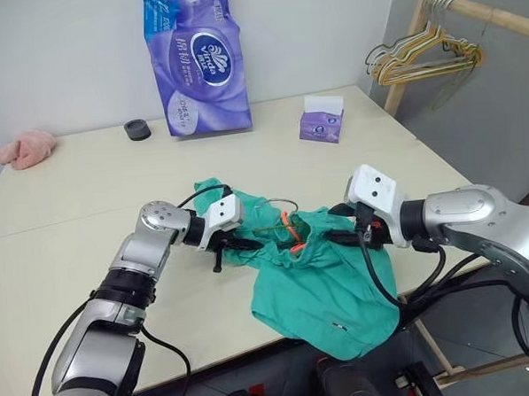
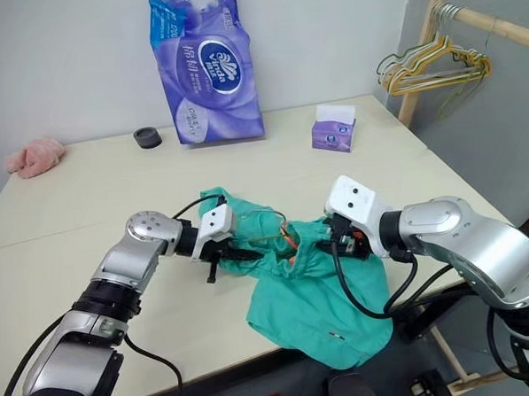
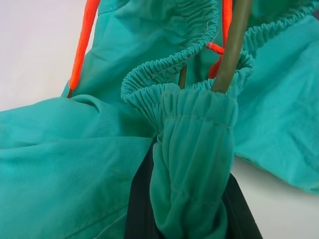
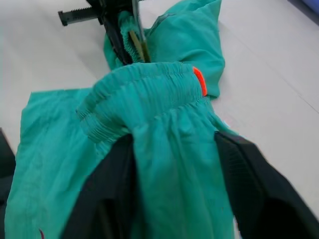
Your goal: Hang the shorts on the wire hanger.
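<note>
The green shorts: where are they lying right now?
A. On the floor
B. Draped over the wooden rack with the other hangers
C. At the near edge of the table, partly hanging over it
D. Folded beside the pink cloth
C: the shorts lie at the near edge of the table, one part drooping past it, between the left gripper and the right gripper.
</note>
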`<action>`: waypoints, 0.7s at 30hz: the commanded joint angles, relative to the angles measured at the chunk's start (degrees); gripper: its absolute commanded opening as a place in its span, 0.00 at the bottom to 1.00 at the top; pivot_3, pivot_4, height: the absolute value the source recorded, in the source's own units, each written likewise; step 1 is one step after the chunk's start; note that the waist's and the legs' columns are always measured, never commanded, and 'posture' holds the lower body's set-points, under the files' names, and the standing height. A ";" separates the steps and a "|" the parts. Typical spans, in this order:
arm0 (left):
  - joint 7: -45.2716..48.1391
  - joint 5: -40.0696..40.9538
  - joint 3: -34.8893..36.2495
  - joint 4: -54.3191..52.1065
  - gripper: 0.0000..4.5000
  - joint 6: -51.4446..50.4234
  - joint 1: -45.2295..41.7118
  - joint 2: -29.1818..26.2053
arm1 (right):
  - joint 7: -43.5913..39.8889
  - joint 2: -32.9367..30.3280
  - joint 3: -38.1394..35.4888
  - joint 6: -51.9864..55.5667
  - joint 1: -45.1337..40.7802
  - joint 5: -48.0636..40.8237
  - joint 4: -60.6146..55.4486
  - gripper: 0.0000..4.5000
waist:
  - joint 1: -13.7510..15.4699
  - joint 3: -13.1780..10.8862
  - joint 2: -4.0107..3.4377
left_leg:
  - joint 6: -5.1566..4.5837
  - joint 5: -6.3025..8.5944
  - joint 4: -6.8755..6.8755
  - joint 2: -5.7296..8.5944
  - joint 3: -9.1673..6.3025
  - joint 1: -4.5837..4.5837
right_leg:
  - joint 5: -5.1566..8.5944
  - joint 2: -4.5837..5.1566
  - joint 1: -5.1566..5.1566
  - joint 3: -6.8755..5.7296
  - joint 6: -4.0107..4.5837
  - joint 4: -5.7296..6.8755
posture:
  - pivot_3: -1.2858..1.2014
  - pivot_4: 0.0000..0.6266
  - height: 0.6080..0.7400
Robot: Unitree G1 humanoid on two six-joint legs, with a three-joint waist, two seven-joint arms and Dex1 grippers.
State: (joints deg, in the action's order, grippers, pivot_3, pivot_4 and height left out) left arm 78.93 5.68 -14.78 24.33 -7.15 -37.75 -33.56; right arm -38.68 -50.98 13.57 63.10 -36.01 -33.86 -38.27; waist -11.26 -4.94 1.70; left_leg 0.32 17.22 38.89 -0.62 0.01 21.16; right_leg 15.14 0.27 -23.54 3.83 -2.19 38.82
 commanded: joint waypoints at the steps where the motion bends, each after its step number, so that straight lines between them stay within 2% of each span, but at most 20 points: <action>1: -1.11 1.13 1.53 -2.13 0.00 -0.06 -0.42 0.41 | -3.39 -4.14 -2.76 -1.22 -0.05 0.11 -2.81 0.74 | 0.01 0.00 0.00 | 0.00 0.00 0.00 0.00 0.00 0.00 | 0.00 0.00 0.00 -0.01 0.00 -0.01 | 0.42 0.10 1.00; 8: -0.88 1.13 1.31 -1.58 0.00 0.25 -1.01 0.82 | -6.57 -11.09 -3.08 -4.57 4.99 3.58 -1.83 0.74 | -0.01 -0.01 0.00 | 0.00 0.00 0.00 0.00 0.02 -0.03 | 0.01 0.02 0.02 0.00 -0.01 -0.02 | 0.42 0.10 1.00; 13: -0.21 1.31 1.08 -2.14 0.00 0.22 -0.97 1.01 | -5.34 -8.75 1.63 -7.30 4.60 9.57 2.99 0.74 | -0.22 -0.01 0.00 | 0.00 0.00 -0.01 0.00 0.08 -0.06 | 0.01 0.01 0.02 0.07 -0.01 -0.01 | 0.42 0.09 1.00; 15: 0.12 1.29 1.02 -2.31 0.00 0.25 -0.93 0.82 | -6.50 -8.59 5.64 -10.91 3.87 14.16 6.62 0.74 | -0.20 -0.01 -0.01 | 0.00 0.00 -0.01 0.00 0.07 -0.05 | 0.01 0.01 0.02 0.05 -0.01 -0.02 | 0.42 0.09 1.00; 21: 0.21 1.25 1.20 -2.52 0.00 0.00 -1.06 0.75 | -10.69 -4.24 10.92 -13.60 0.64 18.20 12.12 0.74 | -0.26 -0.01 -0.01 | 0.00 0.00 -0.01 0.02 0.08 -0.06 | 0.00 0.01 0.02 0.07 0.00 -0.01 | 0.43 0.08 1.00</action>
State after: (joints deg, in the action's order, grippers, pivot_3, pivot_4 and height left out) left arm 79.21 5.96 -14.75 23.55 -7.27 -37.81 -32.44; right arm -48.09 -56.10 23.96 50.86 -33.50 -16.91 -26.57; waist -11.52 -4.95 1.69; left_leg 0.32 17.22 38.88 -0.62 0.08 21.10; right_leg 15.14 0.28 -23.52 3.88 -2.19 38.81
